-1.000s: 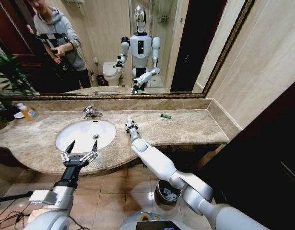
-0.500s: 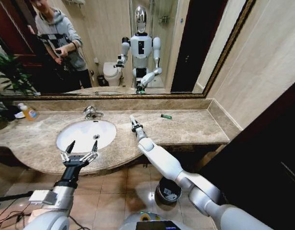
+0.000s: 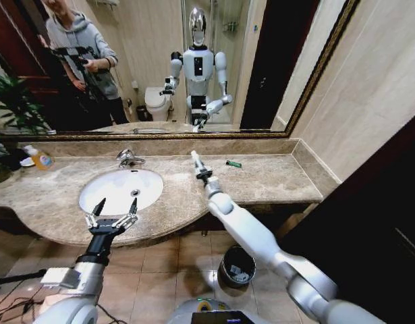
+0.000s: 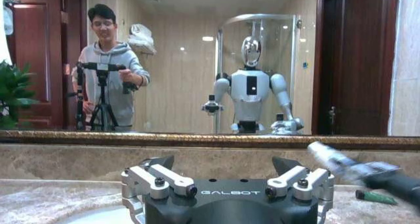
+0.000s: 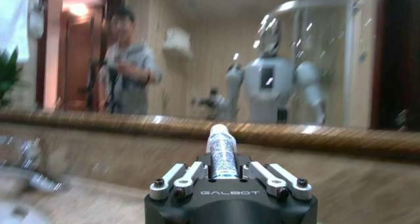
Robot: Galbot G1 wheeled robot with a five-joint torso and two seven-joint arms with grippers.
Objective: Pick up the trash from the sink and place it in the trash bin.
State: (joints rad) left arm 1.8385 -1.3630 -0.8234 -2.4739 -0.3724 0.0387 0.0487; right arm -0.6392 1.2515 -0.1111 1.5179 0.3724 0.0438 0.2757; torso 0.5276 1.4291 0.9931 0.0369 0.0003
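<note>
The right gripper (image 3: 196,162) is holding a white-and-blue tube (image 5: 221,151) above the worktop (image 3: 261,177), fingers clamped on it, its long end pointing toward the mirror, and the black trash bin (image 3: 235,266) is sitting far below on the floor (the left gripper (image 3: 113,210) is waiting open by the sink (image 3: 119,190)).

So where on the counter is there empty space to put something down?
The widest bare stretch of marble countertop runs from the right gripper, shut on a white-and-blue stick, to the side wall, past a small green piece. It is more crowded around the sink, with the faucet, orange soap bottle and open left gripper.
</note>
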